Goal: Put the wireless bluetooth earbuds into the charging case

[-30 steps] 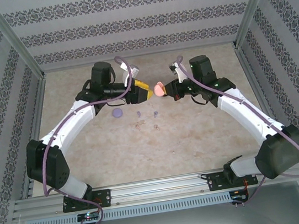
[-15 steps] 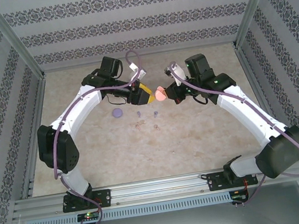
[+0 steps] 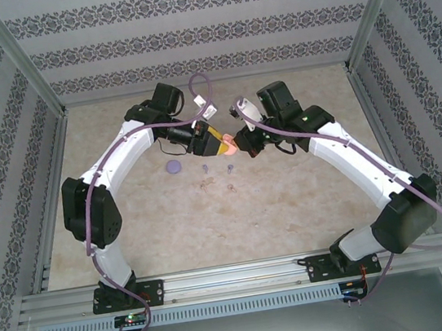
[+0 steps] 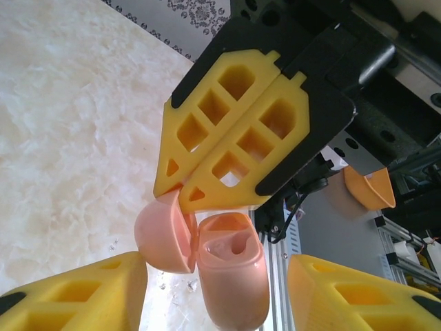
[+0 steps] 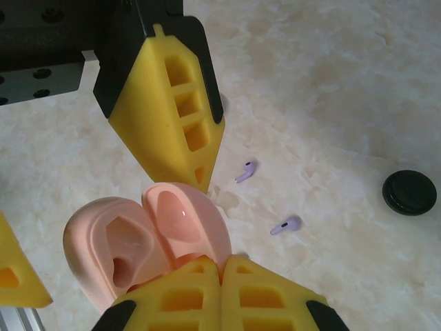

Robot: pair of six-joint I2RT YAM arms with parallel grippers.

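- While my right end effector [image 5: 220, 265] pinches the open pink charging case [image 5: 124, 241], my left end effector [image 4: 217, 265] stands open astride it.
- Two lilac earbuds [image 5: 246, 171] lie on the surface [image 5: 344, 83].

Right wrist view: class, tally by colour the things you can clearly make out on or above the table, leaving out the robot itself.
pink case: 1
lilac earbuds: 2
black round case: 1
total: 4
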